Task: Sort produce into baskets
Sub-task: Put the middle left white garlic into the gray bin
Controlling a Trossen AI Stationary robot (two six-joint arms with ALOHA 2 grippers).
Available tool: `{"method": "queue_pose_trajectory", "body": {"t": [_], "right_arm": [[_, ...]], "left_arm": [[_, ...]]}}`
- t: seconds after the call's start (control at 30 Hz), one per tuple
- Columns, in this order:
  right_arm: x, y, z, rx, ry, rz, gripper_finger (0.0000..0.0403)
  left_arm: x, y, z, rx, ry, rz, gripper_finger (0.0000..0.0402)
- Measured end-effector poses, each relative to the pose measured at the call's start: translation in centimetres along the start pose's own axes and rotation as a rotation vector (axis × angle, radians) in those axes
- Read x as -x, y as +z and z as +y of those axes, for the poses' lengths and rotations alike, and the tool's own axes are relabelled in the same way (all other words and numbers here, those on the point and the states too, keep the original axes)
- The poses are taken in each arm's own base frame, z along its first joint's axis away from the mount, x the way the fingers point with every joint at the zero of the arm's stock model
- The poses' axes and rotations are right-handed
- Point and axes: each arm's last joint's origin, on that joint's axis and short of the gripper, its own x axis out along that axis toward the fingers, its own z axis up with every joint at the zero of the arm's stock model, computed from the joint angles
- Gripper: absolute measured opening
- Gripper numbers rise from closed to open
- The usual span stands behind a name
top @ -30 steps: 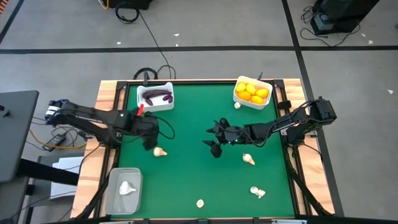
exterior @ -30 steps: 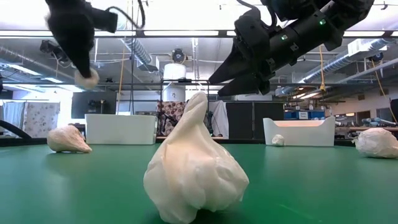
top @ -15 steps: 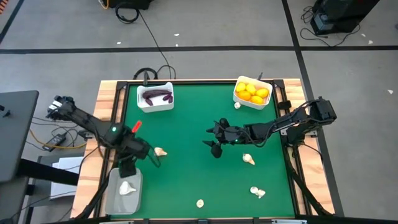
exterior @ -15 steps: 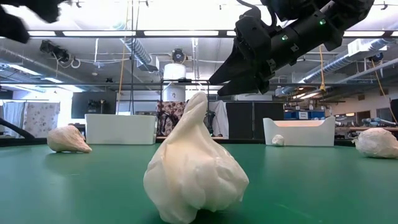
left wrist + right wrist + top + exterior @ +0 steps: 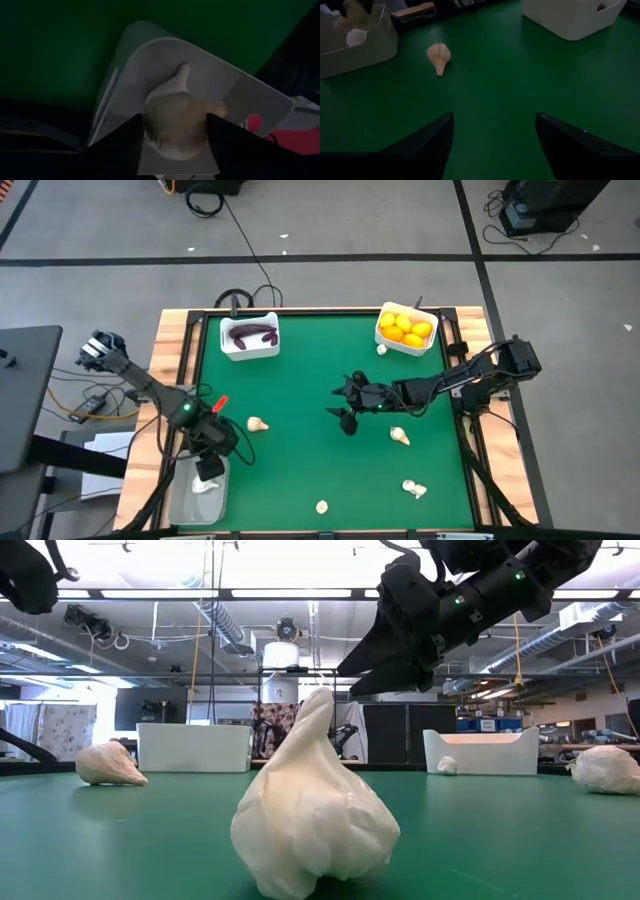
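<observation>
A cream garlic bulb [image 5: 176,125] is being let go by the two opening dark fingers of the left gripper [image 5: 209,469], which hangs over the clear basket [image 5: 182,498] at the lower left of the high view; a second bulb [image 5: 204,485] already lies inside that basket. A second ago this gripper was over the green mat [image 5: 300,470] near the frame's middle left, carrying the bulb; it has since swung down and left to the basket. The right gripper [image 5: 343,403] waits over the centre of the mat with its fingers spread wide and nothing between them, and it has not moved.

Five garlic bulbs lie loose on the mat: one left of centre [image 5: 258,424], one beside the upper right basket [image 5: 382,350], one right of centre [image 5: 400,437], one at lower right [image 5: 414,489] and one at bottom centre [image 5: 322,506].

There are three baskets. The white basket at upper left [image 5: 233,346] holds dark purple eggplants [image 5: 252,333], and I cannot tell their number. The white basket at upper right [image 5: 384,338] holds about six yellow citrus fruits [image 5: 406,329].
</observation>
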Motion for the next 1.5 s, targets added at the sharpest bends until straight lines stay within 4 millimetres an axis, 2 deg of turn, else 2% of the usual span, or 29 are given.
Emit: {"method": "queue_pose_trajectory", "body": {"t": [0.2, 0.4, 0.47, 0.57, 0.63, 0.7, 0.87, 1.17, 1.5], "right_arm": [[0.0, 0.0, 0.0, -0.017, 0.000, 0.000, 0.0290], [0.0, 0.0, 0.0, -0.019, 0.000, 0.000, 0.0290], [0.0, 0.0, 0.0, -0.019, 0.000, 0.000, 0.0290], [0.0, 0.0, 0.0, -0.019, 0.001, 0.000, 0.0290], [0.0, 0.0, 0.0, -0.019, 0.001, 0.000, 0.0290], [0.0, 0.0, 0.0, -0.023, 0.001, 0.000, 0.0290], [0.0, 0.0, 0.0, -0.024, 0.001, 0.000, 0.0290], [0.0, 0.0, 0.0, -0.023, 0.001, 0.000, 0.0290], [0.0, 0.0, 0.0, -0.023, 0.001, 0.000, 0.0290]], "left_arm": [[0.0, 0.0, 0.0, -0.008, 0.006, -0.003, 0.0281], [2.1, 0.1, -1.5, -0.111, -0.003, -0.164, 0.0284], [3.3, 0.3, -2.1, -0.178, 0.032, -0.304, 0.0279], [4.8, 1.0, -2.5, -0.288, 0.182, -0.600, 0.0272], [5.3, 1.4, -2.5, -0.319, 0.298, -0.787, 0.0271], [5.5, 1.7, -2.5, -0.346, 0.370, -0.883, 0.0270], [3.6, 3.0, -1.6, -0.368, 0.414, -0.906, 0.0270], [-1.0, 4.3, 2.2, -0.338, 0.511, -0.848, 0.0270], [-4.9, 5.1, 4.0, -0.392, 0.373, -0.857, 0.0270]]}}
